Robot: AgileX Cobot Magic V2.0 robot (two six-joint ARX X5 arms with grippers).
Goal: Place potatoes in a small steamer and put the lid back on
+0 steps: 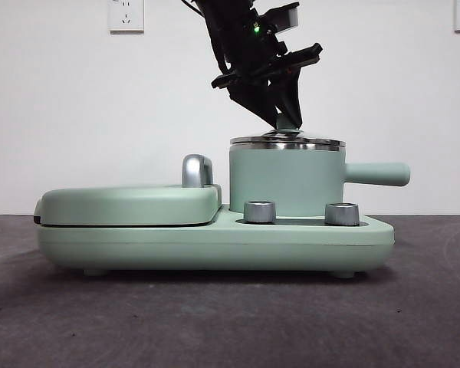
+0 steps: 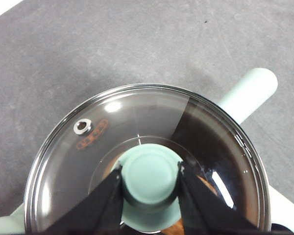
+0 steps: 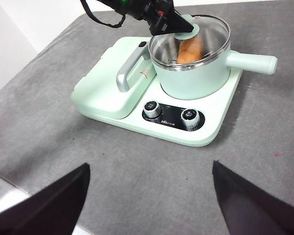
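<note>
Your left hand [image 2: 151, 183] is clamped on the lid [image 1: 287, 141] knob, lid seated on the small steamer [image 1: 287, 180]. The potato [image 3: 190, 50] lies inside. Your right hand [image 3: 147, 205] waits, jaws apart.

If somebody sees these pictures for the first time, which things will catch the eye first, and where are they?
First is the left end effector, coming down from above and shut on the green knob of the glass lid, which sits on the mint-green pot. Through the glass, an orange-brown potato lies inside the pot. The pot stands on a mint-green cooker, beside its closed griddle cover and behind two knobs.
</note>
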